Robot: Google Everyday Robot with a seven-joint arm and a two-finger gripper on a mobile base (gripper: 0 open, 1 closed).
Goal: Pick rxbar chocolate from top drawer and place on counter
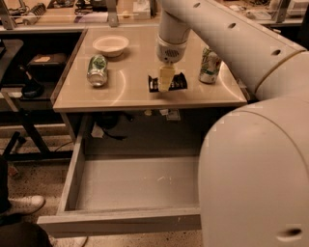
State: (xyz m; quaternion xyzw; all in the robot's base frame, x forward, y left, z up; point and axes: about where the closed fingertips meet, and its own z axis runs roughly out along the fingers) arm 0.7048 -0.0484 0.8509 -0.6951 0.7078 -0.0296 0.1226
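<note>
I have the pale two-finger gripper (165, 81) over the front part of the glossy beige square counter (130, 94), its fingers pinched across the small flat dark-wrapped rxbar chocolate (179, 82). I can't tell whether the bar touches the counter. Released too high, it could skid on that slick top toward the upright green-and-white can (210, 65) at the counter's right. The wide grey top drawer (130, 185) stands open below the counter's front edge. A cluttered bench (58, 12) runs behind the counter.
</note>
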